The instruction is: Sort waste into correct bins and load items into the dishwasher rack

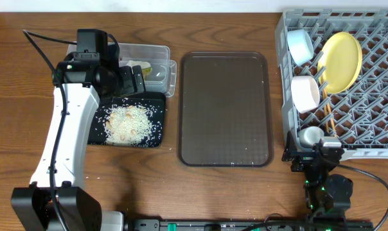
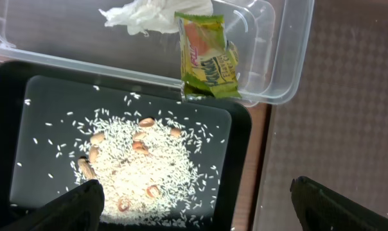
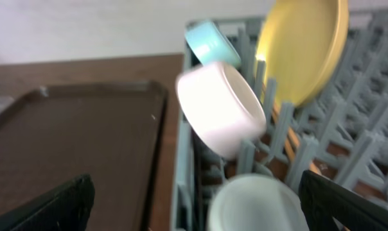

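Note:
The clear tub (image 1: 157, 52) holds a crumpled white wrapper (image 2: 149, 16) and a green and orange packet (image 2: 210, 58). The black tray (image 1: 157, 131) in front of it holds the rice heap (image 1: 126, 123), which shows with nut pieces in the left wrist view (image 2: 139, 173). My left gripper (image 1: 131, 80) hovers open and empty over the tray (image 2: 197, 215). The grey rack (image 1: 374, 122) holds a blue bowl (image 1: 300, 45), yellow plate (image 1: 342, 61), white bowl (image 1: 305, 93), chopsticks (image 1: 326, 112) and white cup (image 1: 311, 136). My right gripper (image 1: 317, 153) is open at the rack's front edge, and the cup (image 3: 258, 205) sits between its fingers (image 3: 200, 212).
A dark-brown serving tray (image 1: 225, 109) with a few stray grains lies between the bins and the rack; it also shows in the right wrist view (image 3: 72, 147). Bare wooden table surrounds everything.

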Available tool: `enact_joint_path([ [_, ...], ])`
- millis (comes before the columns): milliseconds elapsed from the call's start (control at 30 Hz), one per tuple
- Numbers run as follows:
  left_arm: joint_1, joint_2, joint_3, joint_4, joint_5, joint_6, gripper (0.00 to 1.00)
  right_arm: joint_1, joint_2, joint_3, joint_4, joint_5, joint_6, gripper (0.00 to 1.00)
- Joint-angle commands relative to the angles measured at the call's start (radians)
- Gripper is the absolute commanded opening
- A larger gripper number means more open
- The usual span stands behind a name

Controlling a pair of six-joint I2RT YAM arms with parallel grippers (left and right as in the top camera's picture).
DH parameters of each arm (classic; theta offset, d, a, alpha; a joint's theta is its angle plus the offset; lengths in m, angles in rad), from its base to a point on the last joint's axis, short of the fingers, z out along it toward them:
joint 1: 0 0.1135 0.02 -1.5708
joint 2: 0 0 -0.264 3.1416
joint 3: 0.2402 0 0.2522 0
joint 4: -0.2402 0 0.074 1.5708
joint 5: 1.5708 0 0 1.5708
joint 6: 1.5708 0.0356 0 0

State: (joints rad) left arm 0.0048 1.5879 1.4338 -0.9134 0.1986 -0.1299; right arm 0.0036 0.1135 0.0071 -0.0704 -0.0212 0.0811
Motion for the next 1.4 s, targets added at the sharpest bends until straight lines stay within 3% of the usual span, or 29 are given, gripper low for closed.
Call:
enact_joint_path([
  [0, 0.003, -0.001, 0.014, -0.002, -0.009, 0.006, 0.95, 0.011, -0.047, -0.002, -0.005, 0.016, -0.027, 0.99],
  [133, 0.003, -0.001, 0.014, -0.003, -0.009, 0.006, 0.95, 0.011, -0.112, -0.002, -0.002, 0.013, -0.026, 0.99],
  [1000, 0.003, -0.004, 0.014, -0.002, -0.009, 0.006, 0.95, 0.011, -0.108, -0.002, -0.004, 0.013, -0.026, 0.99],
  [1167, 0.003, -0.069, -0.007, -0.003, -0.009, 0.006, 0.95, 0.011, -0.108, -0.002, -0.004, 0.013, -0.026, 0.99],
  [1367, 0.002, -0.237, -0.064, 0.007, -0.119, 0.010, 0.95, 0.011, -0.108, -0.002, -0.004, 0.013, -0.026, 0.99],
])
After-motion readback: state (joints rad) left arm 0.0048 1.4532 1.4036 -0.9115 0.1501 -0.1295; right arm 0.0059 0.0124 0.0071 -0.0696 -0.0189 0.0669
